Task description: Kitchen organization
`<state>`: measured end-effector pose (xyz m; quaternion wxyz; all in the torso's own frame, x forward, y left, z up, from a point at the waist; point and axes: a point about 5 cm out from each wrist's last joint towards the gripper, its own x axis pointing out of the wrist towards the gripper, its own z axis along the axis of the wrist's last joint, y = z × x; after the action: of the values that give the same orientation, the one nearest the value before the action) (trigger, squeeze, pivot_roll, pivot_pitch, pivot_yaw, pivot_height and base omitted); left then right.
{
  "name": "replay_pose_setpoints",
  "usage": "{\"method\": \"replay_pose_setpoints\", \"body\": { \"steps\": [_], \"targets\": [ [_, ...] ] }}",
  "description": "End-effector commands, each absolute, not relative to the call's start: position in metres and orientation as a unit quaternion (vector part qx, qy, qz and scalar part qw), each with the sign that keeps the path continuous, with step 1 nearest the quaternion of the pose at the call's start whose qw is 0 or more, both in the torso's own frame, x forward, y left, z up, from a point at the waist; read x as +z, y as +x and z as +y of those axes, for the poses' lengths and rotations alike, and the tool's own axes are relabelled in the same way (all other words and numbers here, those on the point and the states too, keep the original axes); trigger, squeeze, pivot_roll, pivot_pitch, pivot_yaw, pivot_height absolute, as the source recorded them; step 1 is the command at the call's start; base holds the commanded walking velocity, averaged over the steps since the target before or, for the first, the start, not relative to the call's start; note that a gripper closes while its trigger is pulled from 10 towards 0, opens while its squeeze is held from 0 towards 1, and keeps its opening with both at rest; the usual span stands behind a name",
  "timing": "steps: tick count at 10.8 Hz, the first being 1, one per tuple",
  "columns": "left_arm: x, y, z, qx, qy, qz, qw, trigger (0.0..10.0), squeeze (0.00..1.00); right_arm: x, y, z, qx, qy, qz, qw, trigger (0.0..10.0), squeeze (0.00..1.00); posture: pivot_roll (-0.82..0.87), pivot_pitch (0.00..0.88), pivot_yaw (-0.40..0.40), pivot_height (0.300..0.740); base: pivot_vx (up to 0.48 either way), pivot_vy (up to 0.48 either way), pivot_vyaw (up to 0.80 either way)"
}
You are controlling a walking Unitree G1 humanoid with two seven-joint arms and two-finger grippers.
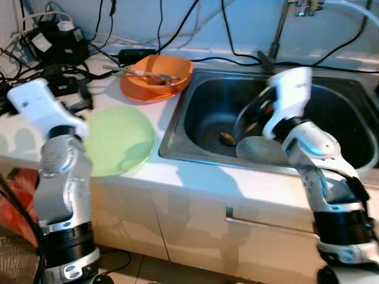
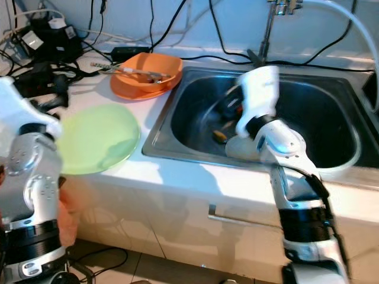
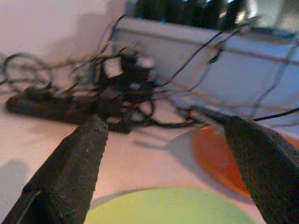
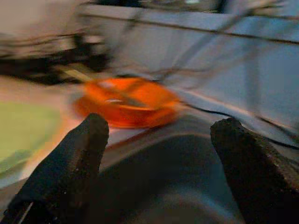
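The orange bowl [image 1: 157, 77], utensils lying in it, sits upper centre of the head view on the counter [image 1: 195, 177], just beside the sink [image 1: 177, 127]. It lies ahead and left of the right gripper [image 4: 156, 158], whose fingers are spread over the basin. The left gripper [image 3: 170, 163], also spread, hovers over the green plate [image 1: 118, 139], about equally near. No legible writing.

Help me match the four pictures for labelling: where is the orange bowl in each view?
Left eye: orange bowl, top centre, left of the sink.
Right eye: upper left, above the green plate.
Left wrist: orange edge by the right-hand finger.
Right wrist: centre, blurred.
Shared landmark: green plate.
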<state>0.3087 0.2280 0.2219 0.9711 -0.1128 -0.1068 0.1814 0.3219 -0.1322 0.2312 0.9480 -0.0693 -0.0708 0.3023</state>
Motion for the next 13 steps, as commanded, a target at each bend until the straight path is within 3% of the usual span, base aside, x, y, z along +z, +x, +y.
{"method": "replay_pose_setpoints", "body": {
  "steps": [1,4,8,13],
  "targets": [
    [0.219,0.309,0.233,0.197,-0.122,-0.093,0.968,10.0,0.00,0.228,0.316,-0.125,0.346,-0.069,-0.058,0.934,10.0,0.00,0.11,0.048,0.070,0.740,0.000,0.000,0.00],
    [0.210,0.305,0.247,0.235,-0.137,-0.063,0.960,10.0,0.00,0.219,0.297,-0.122,0.443,-0.089,-0.027,0.892,10.0,0.00,0.12,0.051,0.078,0.740,0.000,0.000,0.00],
    [0.202,0.289,0.260,0.269,-0.138,-0.031,0.953,10.0,0.00,0.218,0.289,-0.120,0.493,-0.090,-0.016,0.865,10.0,0.00,0.15,0.052,0.071,0.740,0.000,0.000,0.00],
    [0.164,0.296,0.239,0.228,-0.245,0.075,0.939,10.0,0.00,0.221,0.279,-0.116,0.539,-0.079,-0.016,0.838,10.0,0.00,0.14,0.054,0.069,0.740,0.000,0.000,0.00]
  ]
}}
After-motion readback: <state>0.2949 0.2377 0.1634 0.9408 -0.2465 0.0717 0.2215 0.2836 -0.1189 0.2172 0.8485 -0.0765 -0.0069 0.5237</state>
